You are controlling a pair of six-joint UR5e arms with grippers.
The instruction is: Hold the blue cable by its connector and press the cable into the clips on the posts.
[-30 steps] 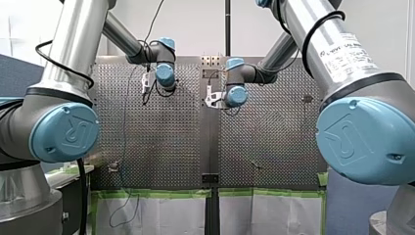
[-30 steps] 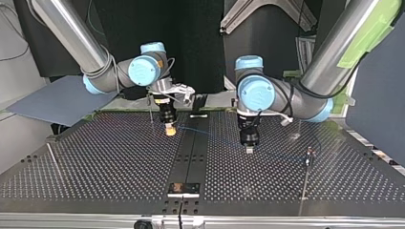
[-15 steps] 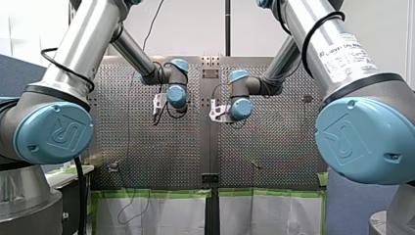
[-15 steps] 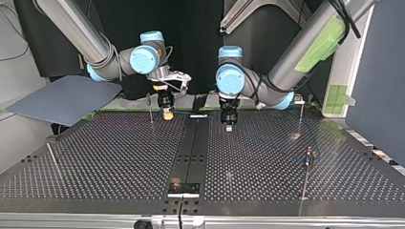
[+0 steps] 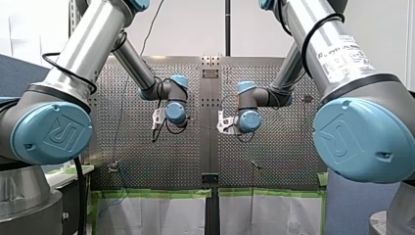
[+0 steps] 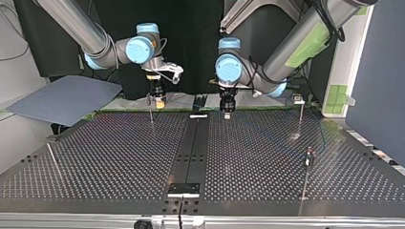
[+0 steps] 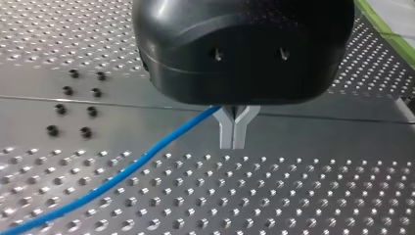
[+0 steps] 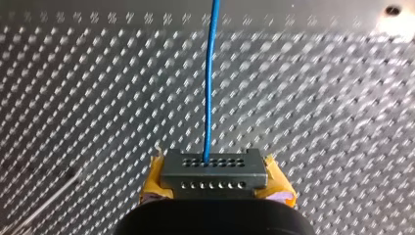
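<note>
"Since the blue cable [image 8: 209, 73] is that thin, how would you expect it to handle?"

"Light and limp, I'd judge. It will sag or swing wherever nothing supports it. The only stiff part is the connector [image 8: 214, 171], a small grey metal block with rows of holes, so that's the place to hold it."

"And is it held there?"

"Yes. My right gripper [image 8: 214, 182] is clamped on the block, with yellow pads [image 8: 152, 182] on either flank, and the cable runs straight ahead from it over the perforated table [image 6: 119, 157]."

"The other arm?"

"My left gripper [image 7: 233, 128] has its metal fingers [image 7: 226, 129] pinched together with the cable caught where they meet. From there it trails off beside them across the holes."

"Where are the posts [image 6: 300, 119]?"

"They're thin rods well apart on the table. In the top view, one at the right carries a clip [image 6: 298, 99]. Bare metal on a smooth jacket may slip, so I'd keep the span between the two grips gently taut — never yanked — when pressing it in."
</note>
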